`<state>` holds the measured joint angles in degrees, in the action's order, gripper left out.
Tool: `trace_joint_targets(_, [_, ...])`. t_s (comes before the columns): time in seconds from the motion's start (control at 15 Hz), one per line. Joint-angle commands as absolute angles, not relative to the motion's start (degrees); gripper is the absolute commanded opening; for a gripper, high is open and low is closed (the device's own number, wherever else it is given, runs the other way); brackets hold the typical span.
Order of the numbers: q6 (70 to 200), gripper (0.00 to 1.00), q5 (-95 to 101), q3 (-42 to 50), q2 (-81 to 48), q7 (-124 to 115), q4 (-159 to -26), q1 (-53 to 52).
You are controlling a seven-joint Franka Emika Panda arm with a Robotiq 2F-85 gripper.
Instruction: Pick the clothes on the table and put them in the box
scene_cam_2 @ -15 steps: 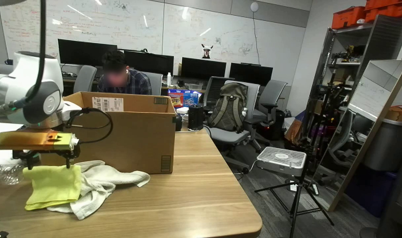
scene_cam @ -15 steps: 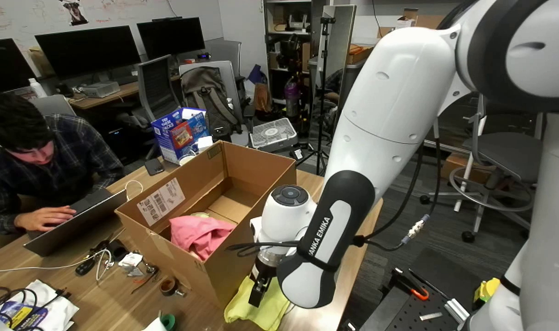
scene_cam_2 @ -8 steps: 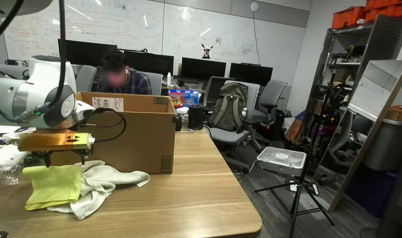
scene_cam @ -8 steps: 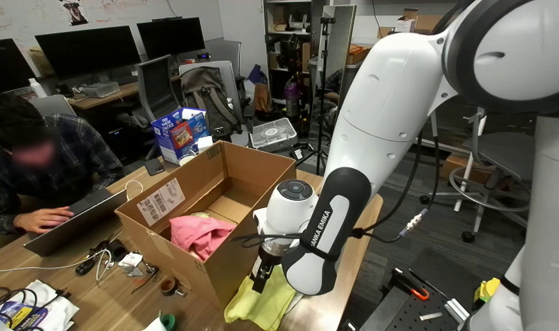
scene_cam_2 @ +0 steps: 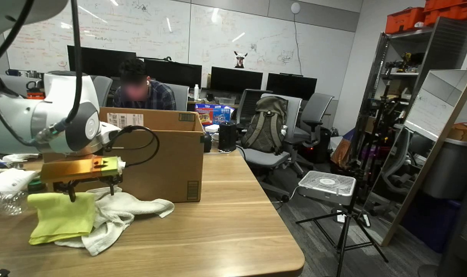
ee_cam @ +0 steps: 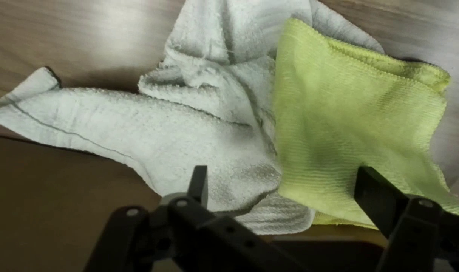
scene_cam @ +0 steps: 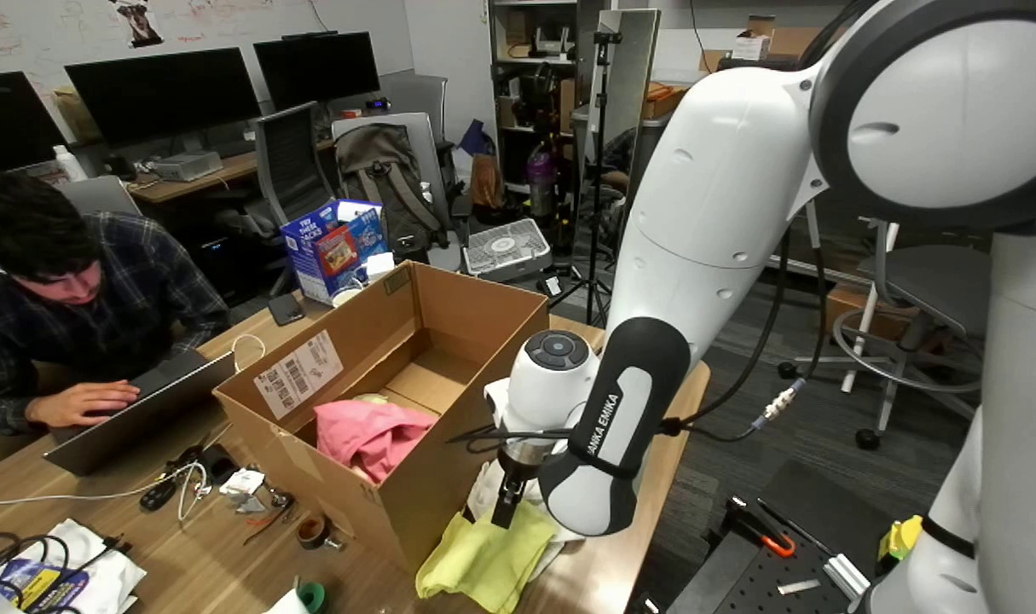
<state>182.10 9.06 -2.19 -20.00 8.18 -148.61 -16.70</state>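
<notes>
1. On the tabletop [scene_cam_2: 237,231] stood the cardboard box [scene_cam_2: 175,165].
2. Beside it lay the white cloth [ee_cam: 210,139], rumpled and nubbly, its long tail following the box wall, pointing left in the wrist view.
3. The yellow cloth [ee_cam: 350,121], folded and squarish, partly overlapped it, long axis unclear.
4. The fingers [ee_cam: 380,202] stood parted, one over each cloth.

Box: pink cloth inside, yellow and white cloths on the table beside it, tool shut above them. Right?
Not quite: the tool is open, not shut. The wrist view shows its fingers standing wide apart. The rest holds: pink cloth inside the box, yellow cloth and white cloth on the table beside it, tool above them.
</notes>
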Motion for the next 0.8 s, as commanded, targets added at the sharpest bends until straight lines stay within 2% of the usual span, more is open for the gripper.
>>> trace_joint_targets(0.0, [183.27,1.0,9.78,1.89,-20.07,7.76,-149.53,-21.19])
trace_joint_targets(0.33, [183.66,1.0,9.3,5.07,-21.92,7.53,-148.86,-24.73])
trace_joint_targets(0.73, [184.0,1.0,9.6,4.56,-24.24,6.81,-147.51,-24.39])
